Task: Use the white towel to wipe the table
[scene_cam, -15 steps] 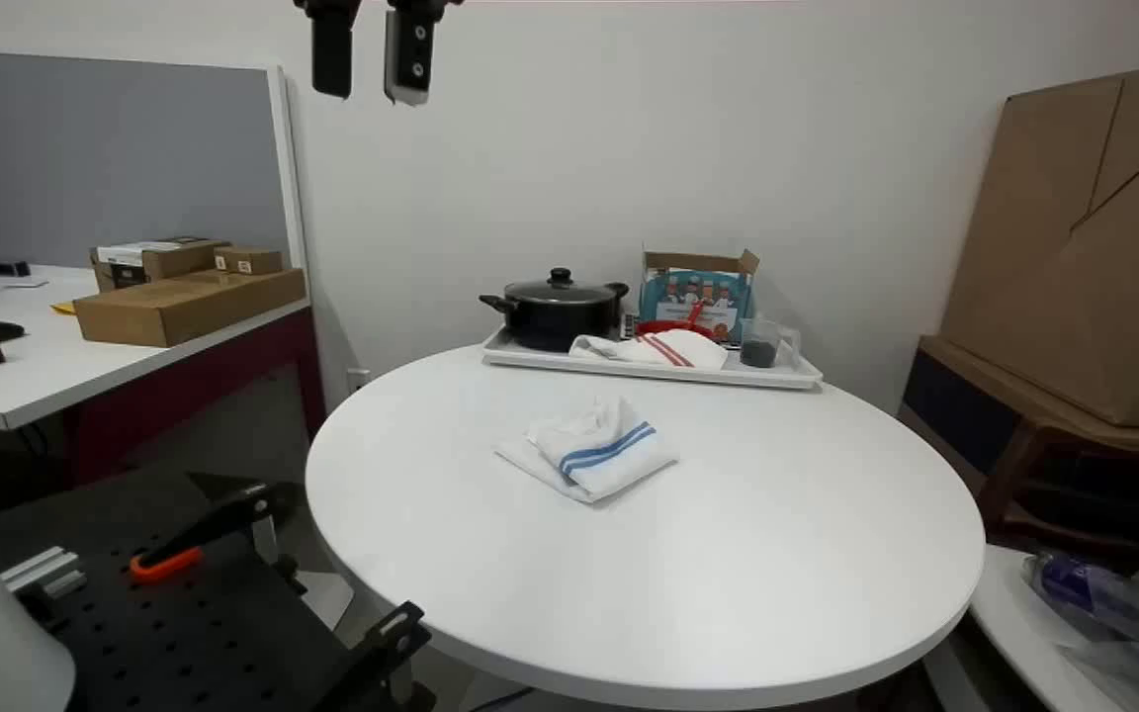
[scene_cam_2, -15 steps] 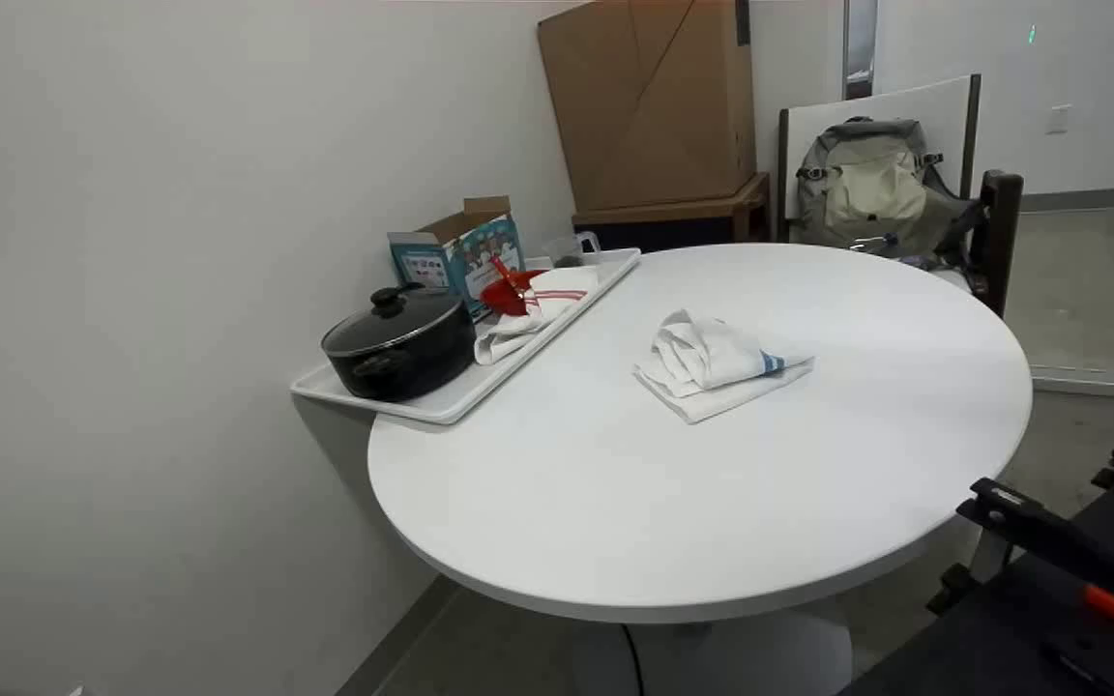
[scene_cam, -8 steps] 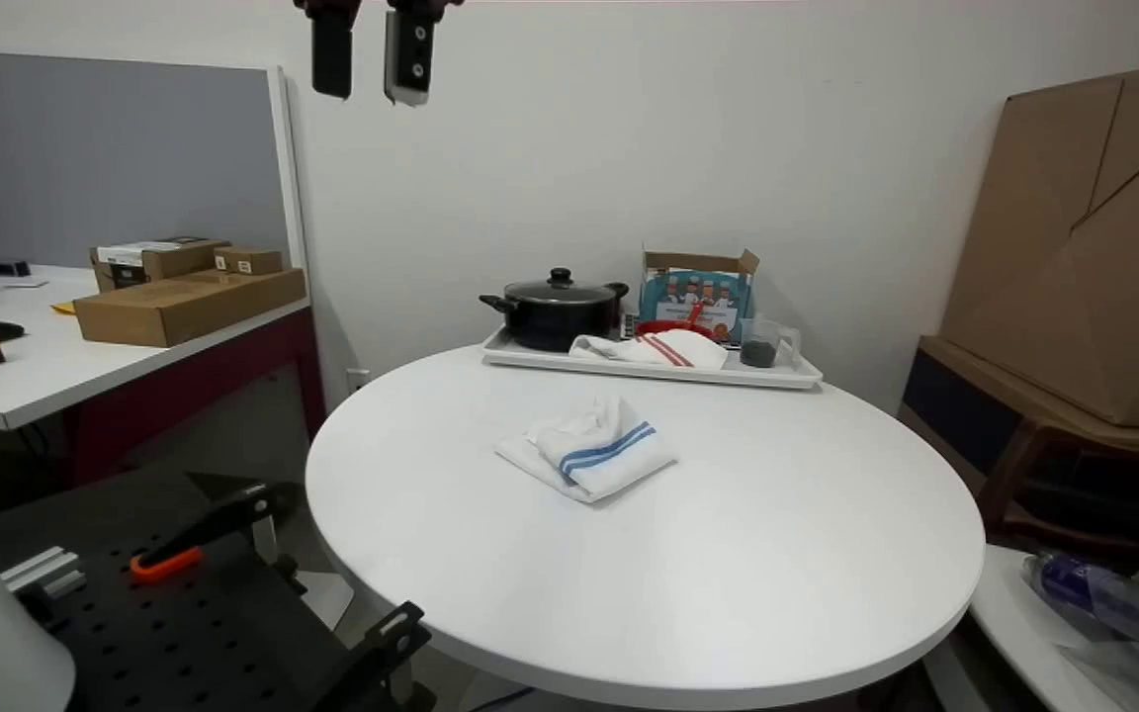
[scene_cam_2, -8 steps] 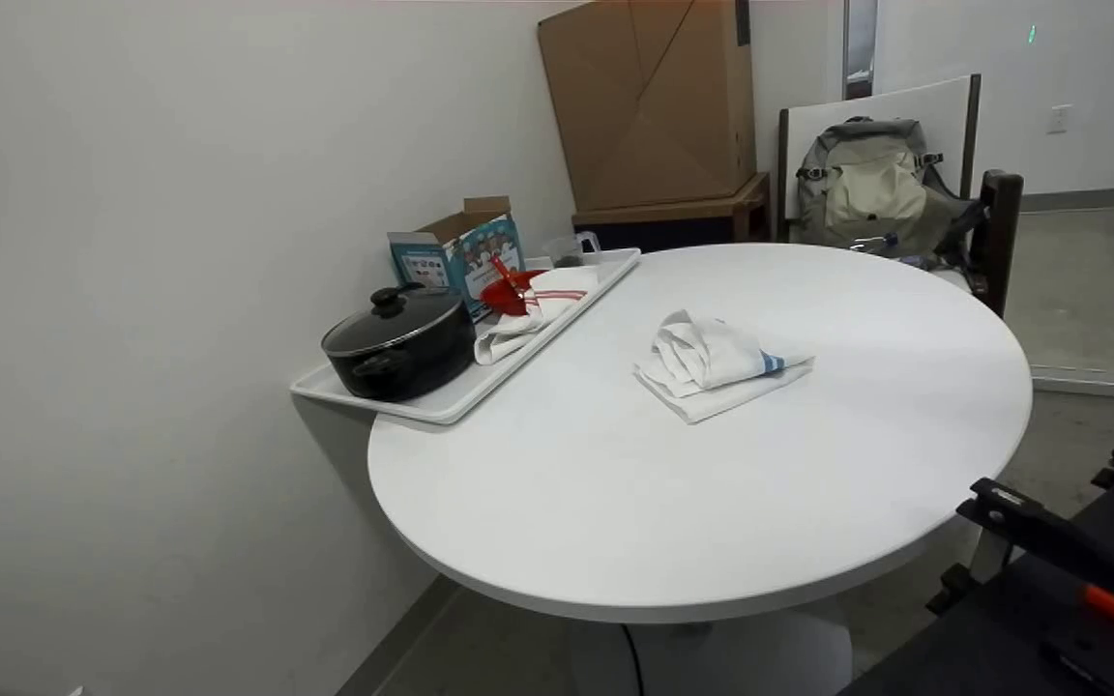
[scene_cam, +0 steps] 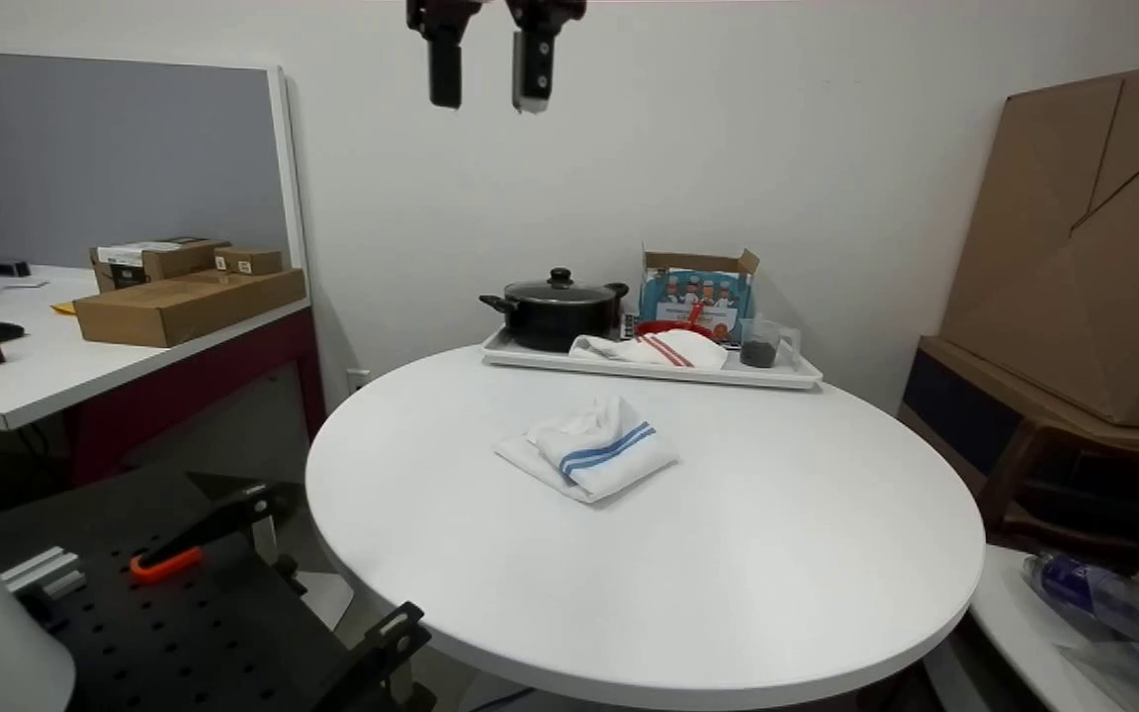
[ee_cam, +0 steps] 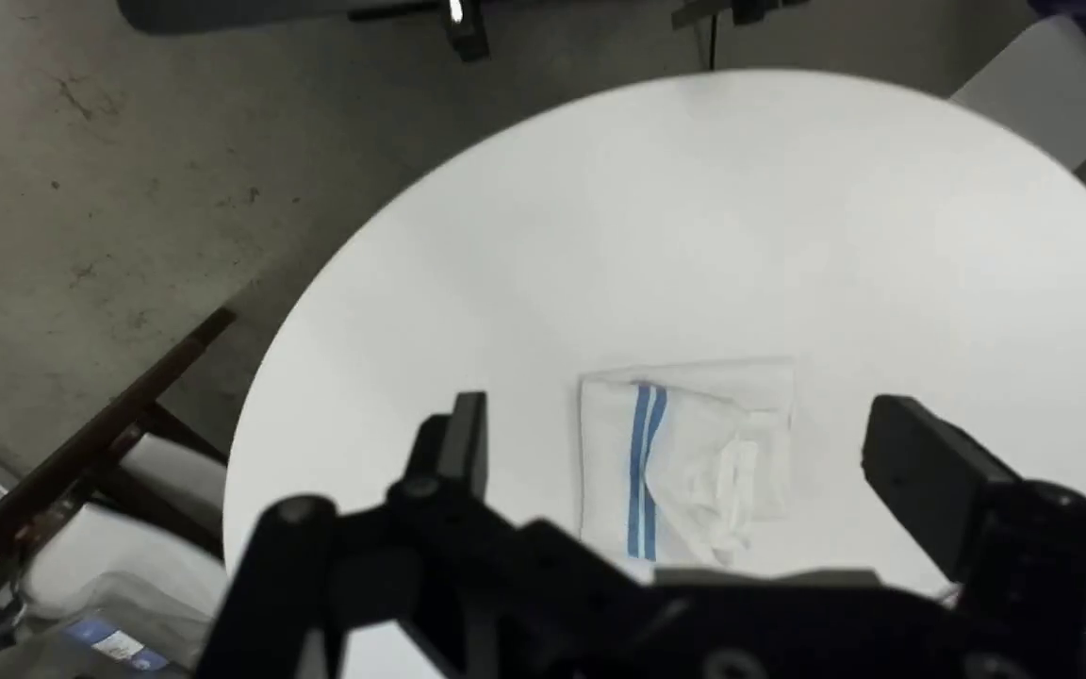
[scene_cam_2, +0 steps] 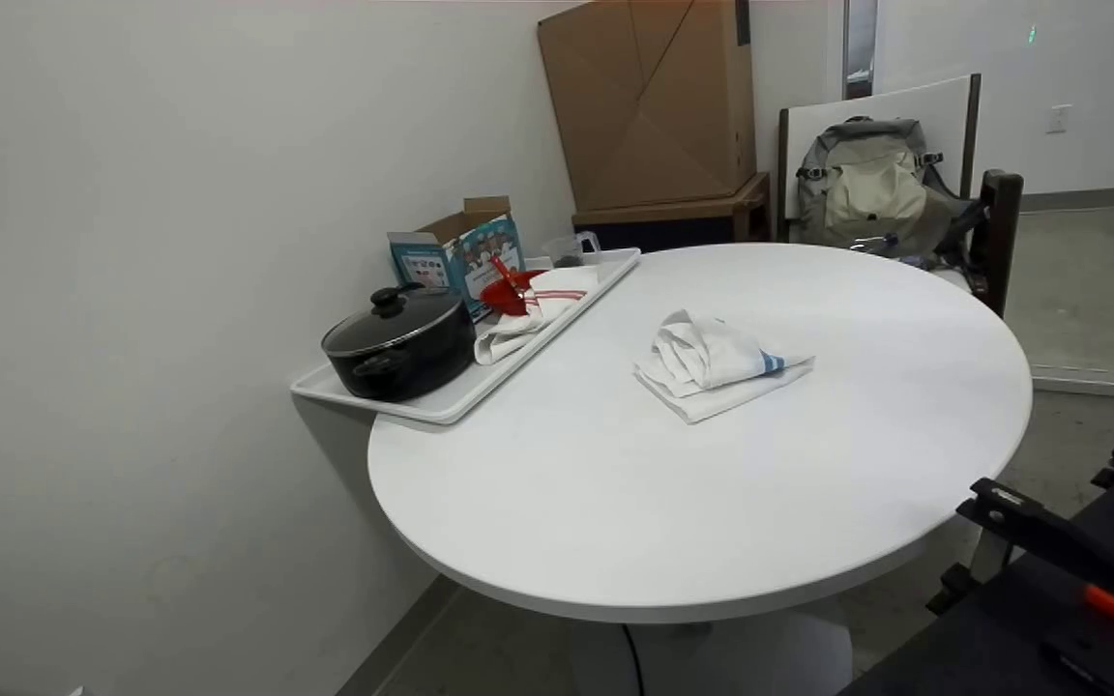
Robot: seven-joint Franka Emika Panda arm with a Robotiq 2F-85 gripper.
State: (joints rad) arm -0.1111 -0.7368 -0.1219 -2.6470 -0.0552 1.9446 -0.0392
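The Robotiq gripper [scene_cam: 488, 105] stands with its jaws wide apart, high above the table [scene_cam: 728, 583]; in an exterior view the pale wall [scene_cam: 827, 178] shows through the gap between its dark, blocky fingers [scene_cam: 445, 77]. The wrist view looks down past both of them onto the white towel [ee_cam: 609, 453], which appears framed between the two but lies well below, near the middle of the table and clear of the gripper.

Against one second and half a second ago, the gripper has shifted to the right in that exterior view, and more of its dark knuckles shows under the view's upper edge. The jaws stood apart then as well. The towel keeps its place and its folds.

It is soft-looking cloth, folded into a rough square, one part heaped in crumpled peaks, with a pair of blue stripes across it. The table is round, its white top smooth and plain. By the wall, a shallow white tray [scene_cam_2: 451, 404] with a raised rim juts partly past the table's edge. On it rest a black pot [scene_cam: 560, 316] with a grey, glassy lid and round knob, a red-striped cloth [scene_cam: 654, 351], a red vessel [scene_cam_2: 504, 300] partly hidden behind that, and a clear handled cup [scene_cam: 759, 348] with something dark inside. A blue-printed carton [scene_cam: 696, 289], its brown flaps raised, stands behind the red vessel; whether it rests on the tray I cannot tell.
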